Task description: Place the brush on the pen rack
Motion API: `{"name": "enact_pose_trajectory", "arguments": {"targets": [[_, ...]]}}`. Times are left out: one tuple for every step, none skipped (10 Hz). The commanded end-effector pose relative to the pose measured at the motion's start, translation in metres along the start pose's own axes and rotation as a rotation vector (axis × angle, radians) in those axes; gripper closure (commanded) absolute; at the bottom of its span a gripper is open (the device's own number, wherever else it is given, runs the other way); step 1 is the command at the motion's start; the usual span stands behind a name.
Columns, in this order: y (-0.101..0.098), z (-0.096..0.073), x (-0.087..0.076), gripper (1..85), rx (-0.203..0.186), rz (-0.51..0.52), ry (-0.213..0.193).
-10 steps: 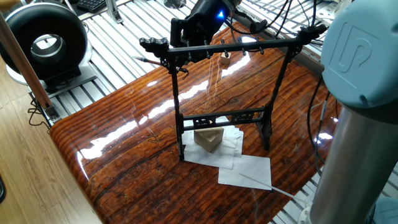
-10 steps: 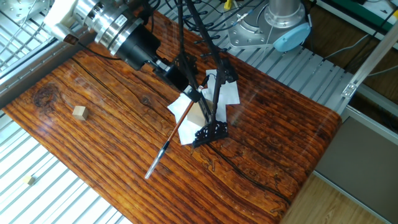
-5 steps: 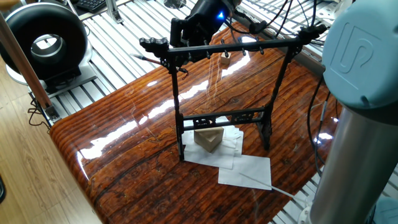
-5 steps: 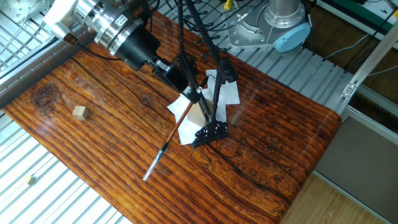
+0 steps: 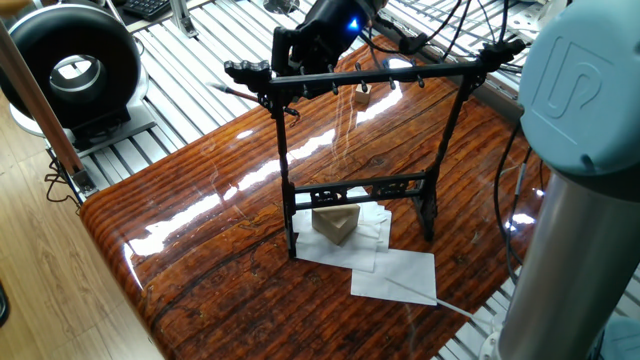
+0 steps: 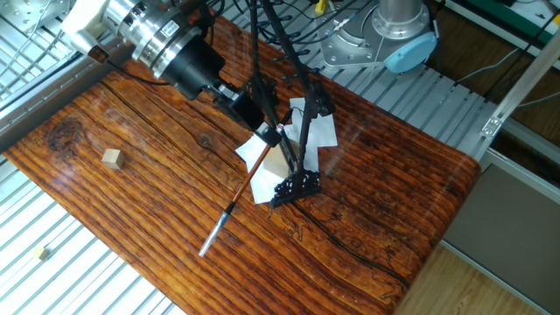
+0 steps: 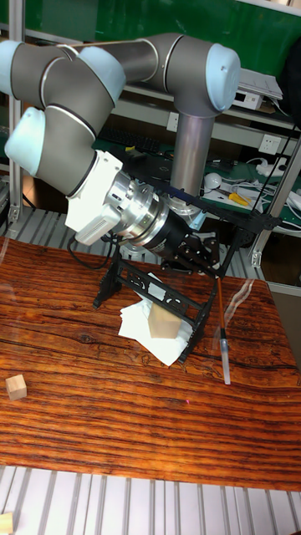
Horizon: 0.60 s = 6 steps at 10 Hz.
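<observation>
Brush (image 6: 229, 208): thin and straight, with a reddish-brown shaft, a dark band and a pale cap over the tip. It is up off the table, jutting out past one end of the rack's top bar. In the tall fixed view (image 7: 222, 334) it looks almost upright; in one fixed view only its pale tip (image 5: 228, 93) and a short stretch of shaft show.
Claw (image 6: 269, 131): black, clenched on the brush's upper end, close against the top bar. The rack largely screens the fingers, so the contact itself is hard to make out.
Pen rack (image 5: 380, 75): black frame with two slim uprights, a top bar with small pegs, a pierced lower rail and feet. It stands upright on the paper.
Writing: a raised two-letter mark on the arm's blue cap (image 5: 580, 80), partly cut off by the frame edge. No other readable text.
Table (image 6: 131, 201): glossy reddish wood with strong dark grain and bright glare.
Paper (image 5: 400, 272): white overlapping sheets under the rack.
Block (image 5: 337, 224): tan, wedge-like, sitting between the rack's feet.
Cube (image 6: 111, 157): small, pale wood, well apart from the rack.
</observation>
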<state>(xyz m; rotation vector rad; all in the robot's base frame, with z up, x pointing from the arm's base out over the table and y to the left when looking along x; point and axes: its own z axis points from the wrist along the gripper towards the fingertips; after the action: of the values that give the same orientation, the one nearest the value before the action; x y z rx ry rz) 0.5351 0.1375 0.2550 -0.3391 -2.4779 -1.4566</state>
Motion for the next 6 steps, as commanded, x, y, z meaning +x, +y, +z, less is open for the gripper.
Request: {"name": "enact_pose_trajectory", "arguments": {"targets": [[0.010, 0.001, -0.009, 84.7, -0.009, -0.010, -0.001], [0.014, 0.003, -0.013, 84.7, -0.008, -0.005, -0.002], [0.017, 0.004, -0.018, 84.7, -0.005, -0.003, -0.003], [0.019, 0.005, -0.020, 84.7, -0.005, -0.002, -0.003], [0.018, 0.005, -0.020, 84.7, -0.006, -0.003, -0.002], [0.020, 0.005, -0.019, 84.7, -0.013, 0.001, 0.002]]}}
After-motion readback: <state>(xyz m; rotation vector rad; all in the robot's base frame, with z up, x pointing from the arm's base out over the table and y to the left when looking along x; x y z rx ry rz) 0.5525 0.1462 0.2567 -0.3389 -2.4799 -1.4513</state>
